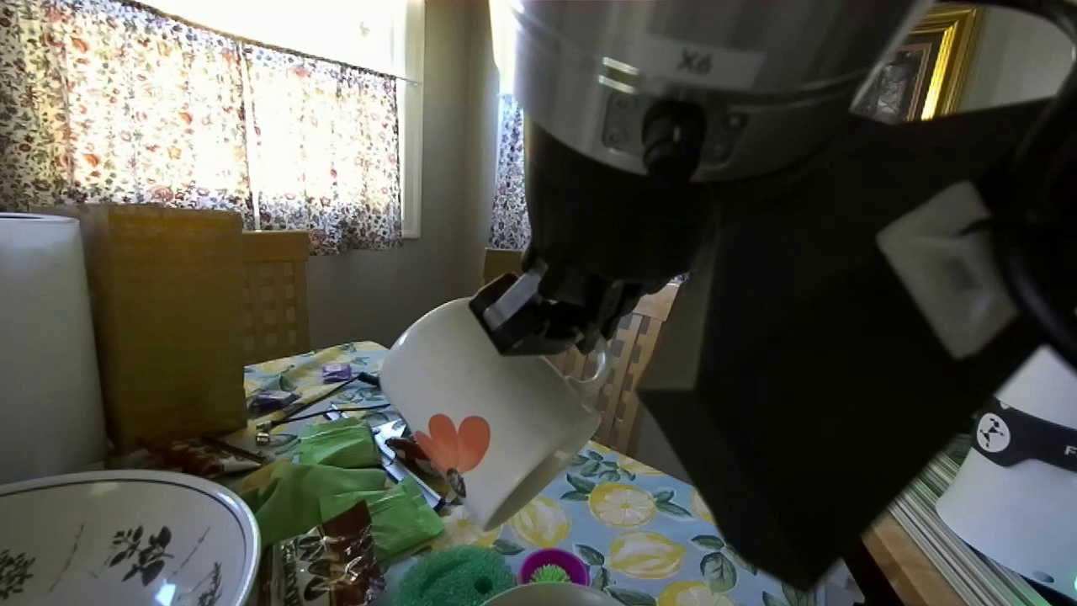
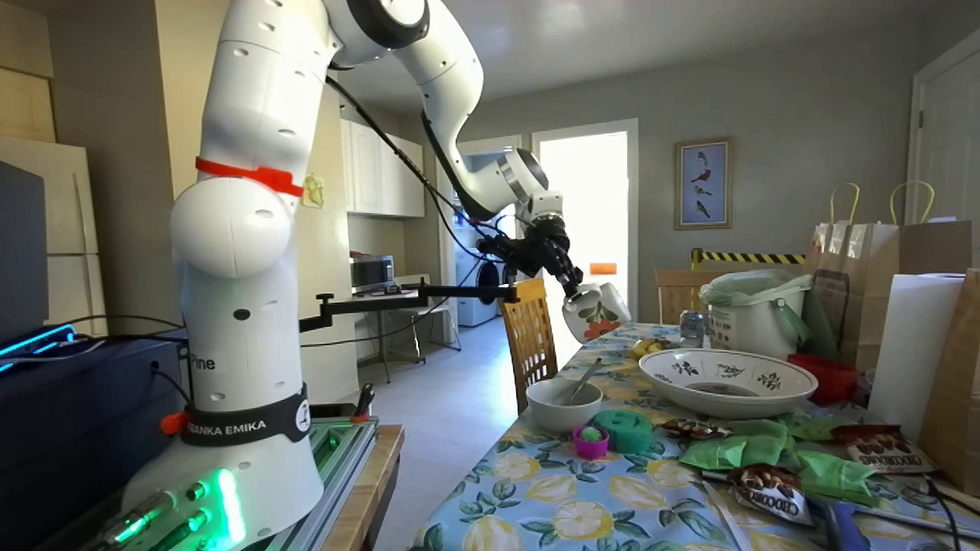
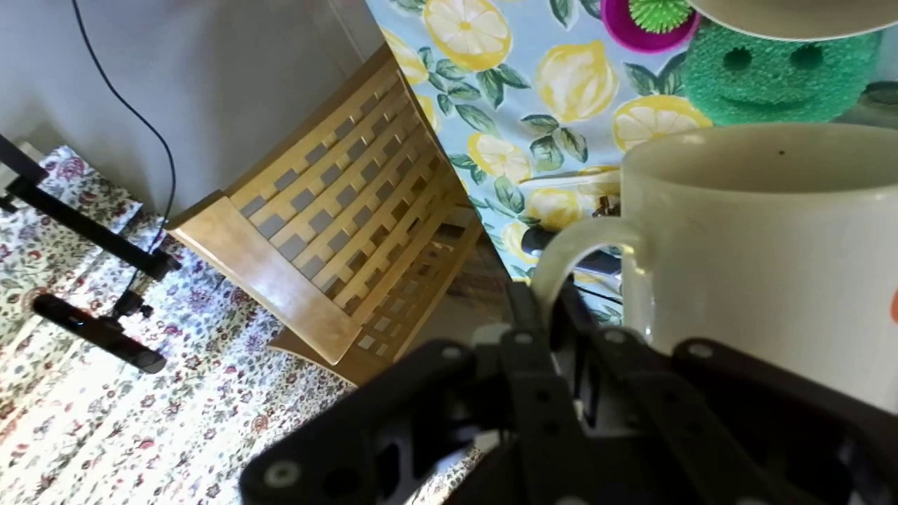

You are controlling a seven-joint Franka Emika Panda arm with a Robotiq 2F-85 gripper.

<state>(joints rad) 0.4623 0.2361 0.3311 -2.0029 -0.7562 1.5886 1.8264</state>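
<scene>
My gripper is shut on the handle of a white mug, with one finger on either side of the handle's curve. In both exterior views the mug hangs tilted in the air above the table. An orange-red flower is painted on its side, and its rim points down to the right in an exterior view. Below it stand a white bowl with a spoon in it, a green smiling sponge and a small magenta cup holding a spiky green ball. The mug's inside is mostly hidden.
A wide patterned dish, snack packets and green wrappers lie on the lemon-print tablecloth. A lidded white bin and paper bags stand farther back. A wooden chair is beside the table edge.
</scene>
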